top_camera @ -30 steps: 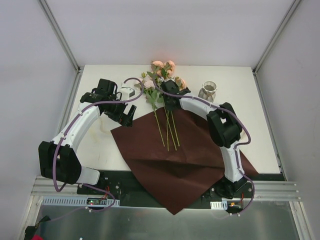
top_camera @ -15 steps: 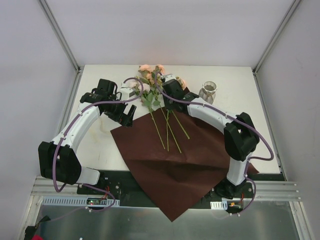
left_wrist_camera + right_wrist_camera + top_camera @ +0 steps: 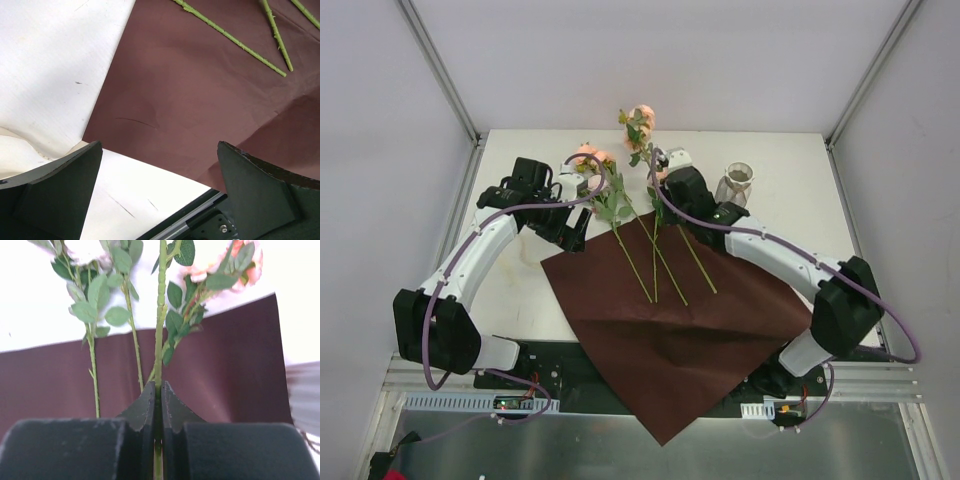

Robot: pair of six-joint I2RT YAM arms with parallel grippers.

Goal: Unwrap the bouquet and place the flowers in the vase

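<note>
Unwrapped: paper [image 3: 670, 330] flat.
Right gripper [image 3: 159, 390]: clamped on one stem [image 3: 160, 315].
Left gripper [image 3: 159, 150]: jaws apart, empty.
Vase [image 3: 736, 182]: 1 o'clock of paper, holds no stem yet.

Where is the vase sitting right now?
In the top view, the vase stands toward the table's far edge, right of centre, just right of the right tool and beyond the maroon paper.
</note>
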